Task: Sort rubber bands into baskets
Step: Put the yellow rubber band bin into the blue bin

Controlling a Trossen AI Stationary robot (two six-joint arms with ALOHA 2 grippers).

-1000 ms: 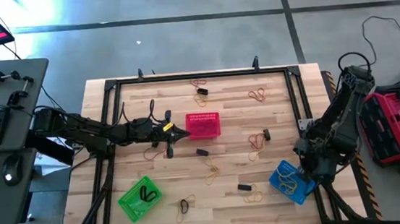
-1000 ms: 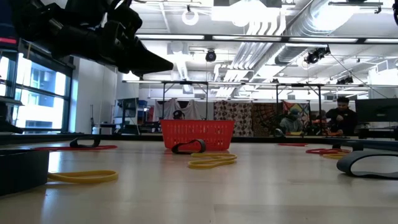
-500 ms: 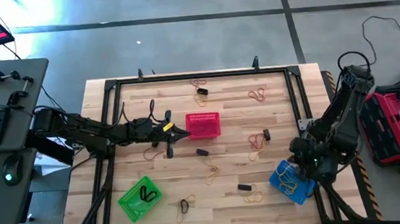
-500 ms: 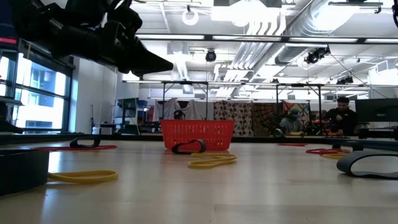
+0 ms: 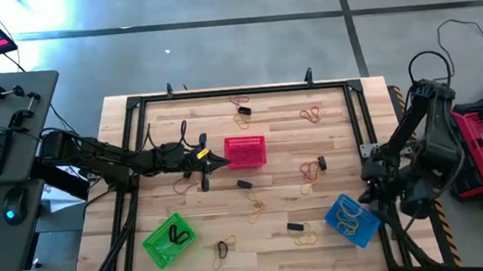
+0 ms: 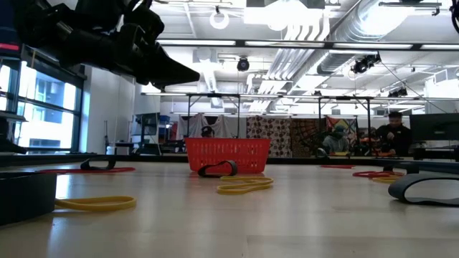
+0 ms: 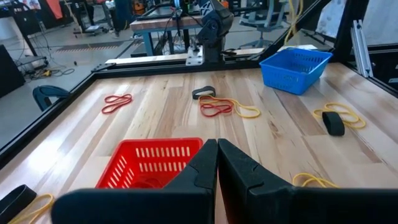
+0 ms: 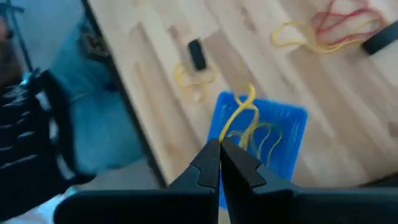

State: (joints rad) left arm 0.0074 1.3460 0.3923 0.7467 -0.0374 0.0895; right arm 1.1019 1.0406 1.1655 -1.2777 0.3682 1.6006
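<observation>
Three baskets sit on the table (image 5: pixel 178 115), and I take the red basket (image 5: pixel 245 151) at its middle as my landmark. My left gripper (image 5: pixel 219 161) hovers just beside the red basket's left wall, fingers pressed together with nothing between them; its wrist view shows the fingertips (image 7: pixel 217 163) closed at the basket's near rim. The green basket (image 5: pixel 170 238) lies toward the near-left corner from the red one, with a black band (image 5: pixel 178 236) inside it. The blue basket (image 5: pixel 351 220) lies toward the near-right corner, with yellow bands (image 5: pixel 347 224) in it. My right gripper (image 8: pixel 220 163) is above the blue basket, well right of the red one, clenched on a yellow band (image 8: pixel 239 118) that hangs from the fingertips over the basket's open top. Loose bands are scattered around the red basket: a black band (image 5: pixel 243 185) just in front of it with a yellow one (image 5: pixel 257 208) farther forward, a reddish and yellow tangle (image 5: pixel 308 171) to its right, a red loop (image 5: pixel 312 113) behind and to the right, and a small cluster (image 5: pixel 241 106) behind it near the far frame. From table height I see the red basket straight ahead with the black band and the yellow one (image 6: pixel 244 185) lying in front of it. People sit at a bench (image 6: pixel 358 150) in the room beyond.
</observation>
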